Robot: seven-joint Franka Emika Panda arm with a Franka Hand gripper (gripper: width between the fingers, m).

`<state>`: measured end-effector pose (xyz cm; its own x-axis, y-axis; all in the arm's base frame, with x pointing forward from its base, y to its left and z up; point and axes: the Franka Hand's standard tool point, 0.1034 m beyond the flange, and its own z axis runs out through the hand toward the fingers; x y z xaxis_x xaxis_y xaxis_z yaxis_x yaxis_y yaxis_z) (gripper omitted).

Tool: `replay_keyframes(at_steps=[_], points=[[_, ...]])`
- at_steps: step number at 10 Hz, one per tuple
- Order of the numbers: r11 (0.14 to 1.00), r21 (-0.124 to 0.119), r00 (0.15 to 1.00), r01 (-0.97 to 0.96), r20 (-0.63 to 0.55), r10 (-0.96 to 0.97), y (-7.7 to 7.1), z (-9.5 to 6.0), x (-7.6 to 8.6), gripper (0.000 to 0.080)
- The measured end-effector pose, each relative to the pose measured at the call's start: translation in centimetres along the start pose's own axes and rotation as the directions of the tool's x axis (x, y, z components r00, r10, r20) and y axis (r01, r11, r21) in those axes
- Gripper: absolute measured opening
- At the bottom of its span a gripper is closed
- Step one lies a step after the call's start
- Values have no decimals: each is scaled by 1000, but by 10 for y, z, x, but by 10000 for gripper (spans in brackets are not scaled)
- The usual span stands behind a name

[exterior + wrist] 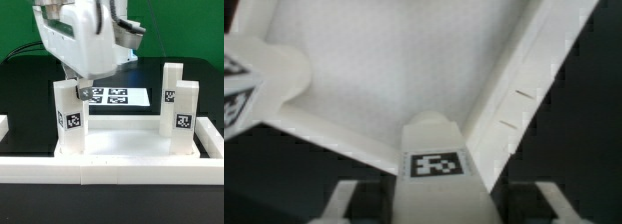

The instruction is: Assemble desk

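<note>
the tabletop point(120, 143) lies flat at the near edge of the black counter point(25, 100), pushed up against a long white border bar point(110, 170) that runs across the front. three legs stand upright on it: one at the corner on the exterior view's left point(69, 118), and two at the exterior view's right, a near one point(184, 120) and a far one point(171, 88) just behind it. each carries a small black-and-white tag on its face.

the exterior view's left leg point(439, 150) shows in the wrist view, square and tagged, set between the two fingers point(352, 200) of the end effector point(441, 203); the fingers sit close on either side of it at a middling width, holding the leg. below it the wrist view shows the tabletop's pale surface and a raised rim, with another tagged leg point(246, 85) at the edge of the picture.

in the exterior view the end effector point(86, 80) hangs over the far left part of the tabletop, one finger showing beside the top of the left leg. behind the tabletop the marker board point(118, 97) lies flat on the counter. short white bars sit at both sides of the counter
</note>
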<state>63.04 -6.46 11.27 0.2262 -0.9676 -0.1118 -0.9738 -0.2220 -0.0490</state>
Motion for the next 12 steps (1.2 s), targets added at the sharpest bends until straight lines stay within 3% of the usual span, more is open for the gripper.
replay_keyframes(at_steps=[3, 4, 5, 6, 10, 12], points=[[999, 7, 999, -48, 3, 48, -1, 1, 0, 289], [1000, 7, 1000, -27, 3, 27, -1, 1, 0, 504], [1000, 6, 1000, -20, 4, 20, 0, 1, 0, 504], [999, 5, 999, 44, 3, -44, 0, 1, 1, 618], [952, 4, 952, 306, 1, -306, 1, 2, 2, 648], [843, -24, 843, 538, -13, -539, 1, 1, 5, 649]])
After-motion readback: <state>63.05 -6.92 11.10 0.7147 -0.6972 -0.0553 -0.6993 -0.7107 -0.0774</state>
